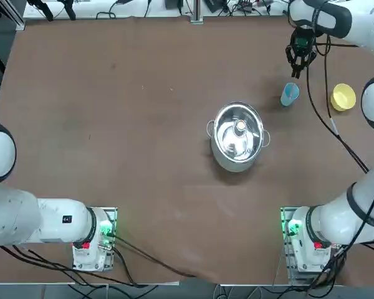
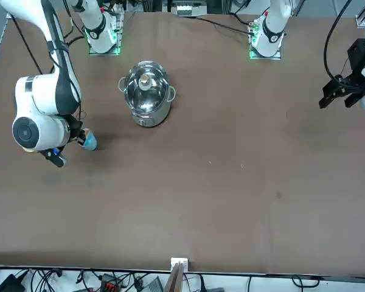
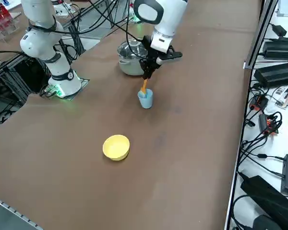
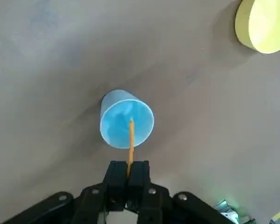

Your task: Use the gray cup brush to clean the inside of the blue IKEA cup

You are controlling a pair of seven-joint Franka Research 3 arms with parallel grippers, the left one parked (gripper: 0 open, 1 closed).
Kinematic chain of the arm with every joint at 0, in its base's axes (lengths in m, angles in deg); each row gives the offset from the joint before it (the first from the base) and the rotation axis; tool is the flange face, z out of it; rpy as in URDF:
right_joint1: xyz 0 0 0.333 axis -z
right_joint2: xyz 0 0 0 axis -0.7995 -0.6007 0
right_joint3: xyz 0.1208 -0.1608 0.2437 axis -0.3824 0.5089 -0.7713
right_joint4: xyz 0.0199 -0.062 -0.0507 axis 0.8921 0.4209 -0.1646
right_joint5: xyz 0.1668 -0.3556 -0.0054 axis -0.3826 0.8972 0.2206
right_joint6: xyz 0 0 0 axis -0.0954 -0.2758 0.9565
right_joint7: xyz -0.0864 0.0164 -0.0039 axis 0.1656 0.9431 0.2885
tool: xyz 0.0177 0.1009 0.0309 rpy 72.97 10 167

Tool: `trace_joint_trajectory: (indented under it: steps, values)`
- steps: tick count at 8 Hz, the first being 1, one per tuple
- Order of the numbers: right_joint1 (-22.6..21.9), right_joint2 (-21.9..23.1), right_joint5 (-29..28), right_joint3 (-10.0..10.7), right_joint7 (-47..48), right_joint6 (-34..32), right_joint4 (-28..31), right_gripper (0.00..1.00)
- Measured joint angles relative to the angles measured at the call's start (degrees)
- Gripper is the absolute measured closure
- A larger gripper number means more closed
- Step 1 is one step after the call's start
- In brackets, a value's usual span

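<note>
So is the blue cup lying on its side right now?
No, the blue cup stands upright on the table, open rim up, beside the pot.

brush (image 4: 130,144) in cup (image 4: 126,125), bowl (image 3: 116,146) beside

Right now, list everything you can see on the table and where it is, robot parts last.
blue IKEA cup: one, light blue, upright on the far right part of the table, between the steel pot and the yellow bowl.
gray cup brush: one, orange-tan stick, held upright with its tip inside the cup.
yellow bowl: one, yellow, right of the cup near the table's right edge.
steel pot: one, shiny silver with two handles, near the table's middle.
table: one, brown.
right gripper: one, black fingers shut on the brush, above the cup.
</note>
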Motion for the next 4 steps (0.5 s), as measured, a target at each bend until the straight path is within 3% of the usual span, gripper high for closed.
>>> trace_joint_trajectory:
  steps: [4]
  values:
    - [0.8,-0.8,2.0,0.1,-0.1,0.1,-1.2,0.97]
